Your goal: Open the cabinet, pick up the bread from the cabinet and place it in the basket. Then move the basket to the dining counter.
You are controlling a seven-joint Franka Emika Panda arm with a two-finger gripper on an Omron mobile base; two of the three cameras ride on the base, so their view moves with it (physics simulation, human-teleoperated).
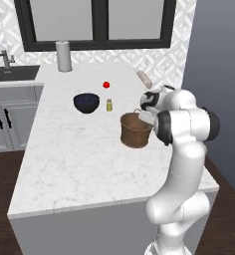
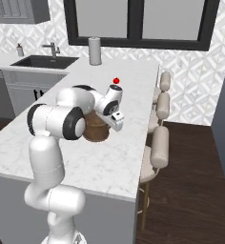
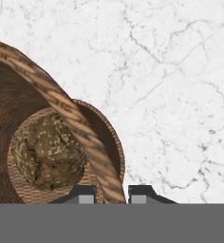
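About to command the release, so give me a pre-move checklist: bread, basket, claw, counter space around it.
1. Bread inside the basket: ok, it lies on the basket's bottom in the hand view.
2. Claw shut on the basket's handle: ok, the handle strap runs down between the two fingertips.
3. Basket over the dining counter: ok, marble shows all around it.
4. Basket resting on the counter rather than held just above: cannot tell.
5. Basket upright: ok in the left base view.
6. Neighbours apart from the basket: ok, the dark bowl and the small yellow bottle stand apart from it.
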